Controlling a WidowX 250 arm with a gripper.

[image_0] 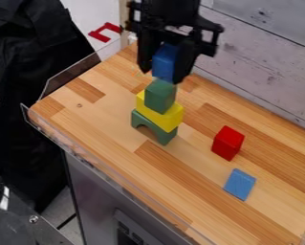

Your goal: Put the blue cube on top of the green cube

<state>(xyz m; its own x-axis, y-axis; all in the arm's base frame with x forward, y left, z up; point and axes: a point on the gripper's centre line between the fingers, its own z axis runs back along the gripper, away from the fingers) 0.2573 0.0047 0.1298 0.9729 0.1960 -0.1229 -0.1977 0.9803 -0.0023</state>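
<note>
A wooden worktop of light and reddish-brown strips runs from upper left to lower right, edged on its near-left side by a clear plastic rim. A whitewashed plank wall stands behind it, and a grey metal cabinet below. At the top, a black robot gripper hangs down, its jaws clamped on the sides of a blue cube. In the stack under them, a bulky yellow block rests on a green arch block and carries an upright green cube. The blue cube is directly above the green one, its long axis close to upright; whether the two touch, I cannot tell. To the right lie a red block and a small, flat blue block, set slantwise.
</note>
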